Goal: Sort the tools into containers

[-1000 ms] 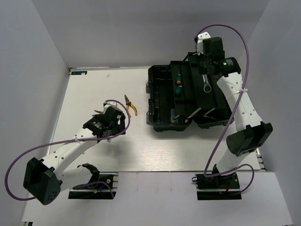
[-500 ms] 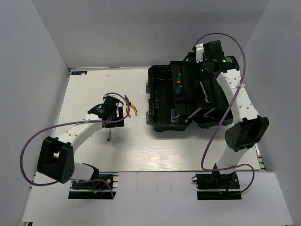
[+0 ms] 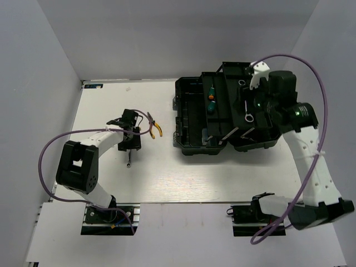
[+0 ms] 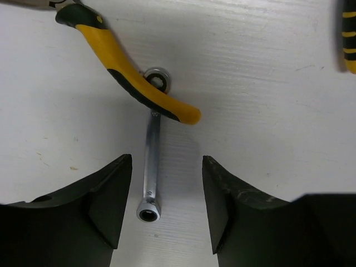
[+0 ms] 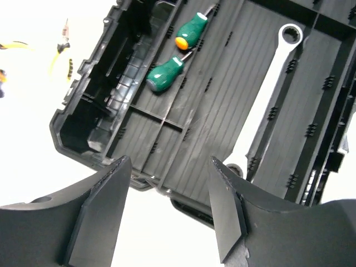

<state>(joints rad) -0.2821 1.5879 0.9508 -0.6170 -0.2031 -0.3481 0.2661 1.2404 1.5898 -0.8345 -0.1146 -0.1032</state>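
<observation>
Fingers (image 4: pixel 105 206) of the left gripper (image 4: pixel 166 186) gape astride a slim steel wrench (image 4: pixel 151 161) mid-left on the desk (image 3: pixel 183 178), rubbery yellow pliers (image 4: pixel 133 78) crossing its ring. The right gripper (image 5: pixel 169 189) is parted over the ribbed black toolbox (image 5: pixel 83 128), which holds a long wrench (image 5: pixel 267 94) and stubby screwdrivers (image 5: pixel 166 73).

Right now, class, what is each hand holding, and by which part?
Nothing. The left hand straddles the small wrench untouched; the right hand hangs open above the toolbox.

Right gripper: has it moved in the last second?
Yes. In the top view the right gripper has swung from the far edge of the toolbox toward its right side, nearer the bases, leaving the long wrench in the box.
</observation>
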